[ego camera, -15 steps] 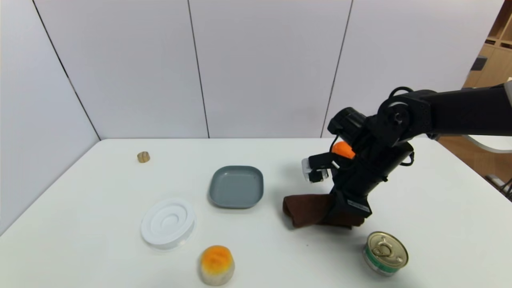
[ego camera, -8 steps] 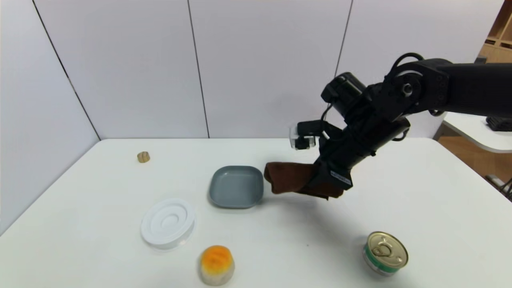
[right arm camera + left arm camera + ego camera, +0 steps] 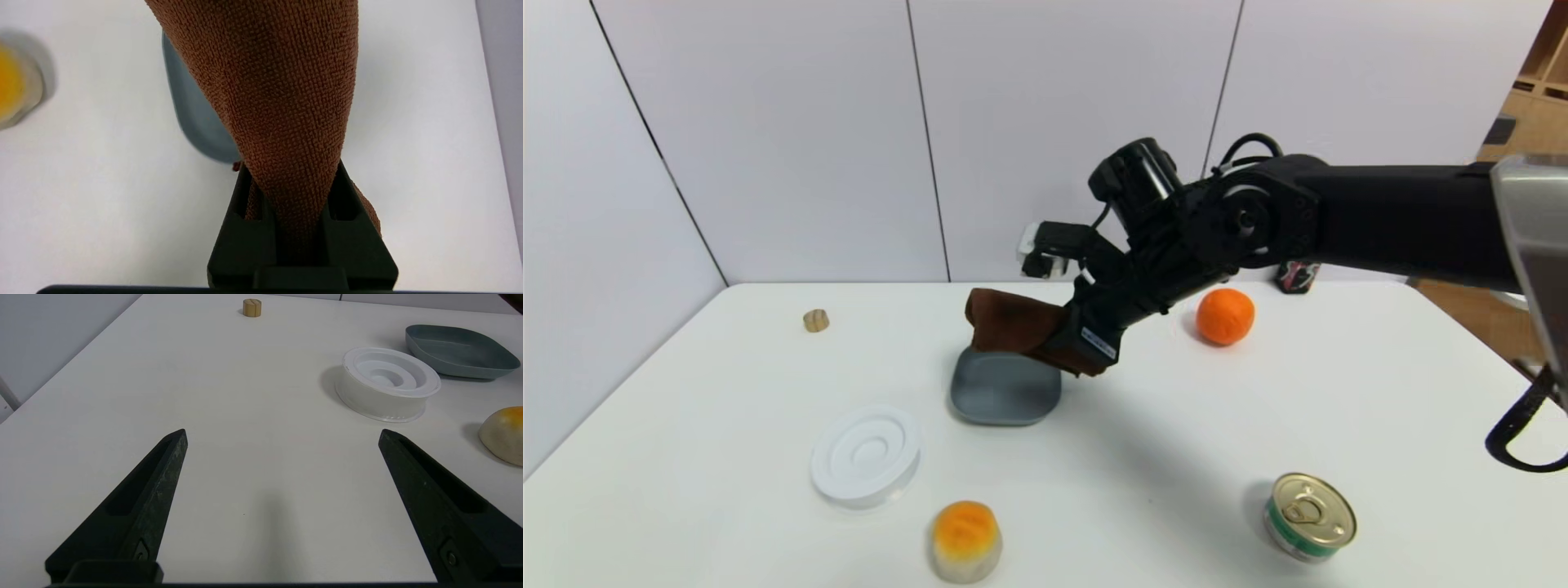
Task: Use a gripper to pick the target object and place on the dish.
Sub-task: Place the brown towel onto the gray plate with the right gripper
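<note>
On the white worktop (image 3: 1258, 425), the right end effector (image 3: 1068, 347) grips the dark brown rolled fuzzy towel (image 3: 1006, 325), carrying it above the blue-grey square dish's (image 3: 1001, 400) far edge. Next: centre, lower, release.

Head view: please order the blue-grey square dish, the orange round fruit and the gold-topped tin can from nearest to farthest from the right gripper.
1. Blue-grey square dish, just under the right gripper.
2. Orange round fruit, on the gripper's right.
3. Gold-topped tin can, at the front right.
</note>
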You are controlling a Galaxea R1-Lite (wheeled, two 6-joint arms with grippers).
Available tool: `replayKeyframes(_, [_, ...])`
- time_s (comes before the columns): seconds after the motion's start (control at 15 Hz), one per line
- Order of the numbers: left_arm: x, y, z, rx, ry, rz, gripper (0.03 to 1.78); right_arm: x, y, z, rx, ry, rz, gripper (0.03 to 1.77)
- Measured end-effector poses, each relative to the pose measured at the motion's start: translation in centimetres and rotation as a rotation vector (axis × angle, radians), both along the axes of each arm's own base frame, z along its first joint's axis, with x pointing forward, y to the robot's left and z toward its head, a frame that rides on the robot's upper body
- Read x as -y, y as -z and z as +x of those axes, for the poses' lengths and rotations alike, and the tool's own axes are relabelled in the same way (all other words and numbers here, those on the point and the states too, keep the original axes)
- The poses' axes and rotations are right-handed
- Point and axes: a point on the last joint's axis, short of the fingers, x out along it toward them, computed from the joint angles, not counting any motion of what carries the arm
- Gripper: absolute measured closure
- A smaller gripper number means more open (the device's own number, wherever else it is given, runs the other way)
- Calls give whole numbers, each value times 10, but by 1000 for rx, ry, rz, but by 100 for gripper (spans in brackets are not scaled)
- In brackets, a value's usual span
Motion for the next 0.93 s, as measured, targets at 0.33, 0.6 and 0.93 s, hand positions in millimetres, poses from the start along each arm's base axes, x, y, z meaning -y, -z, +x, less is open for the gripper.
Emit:
replayKeyframes(0.33, [0,0,0,0,0,0,12,-21,19,1,16,-49,-16,153])
replayKeyframes(0.6, [0,0,0,0,0,0,12,-28,23,-1,26,-77,-27,153])
replayKeyframes(0.93, [0,0,0,0,1,0,12,-29,25,-2,19,-79,-36,152])
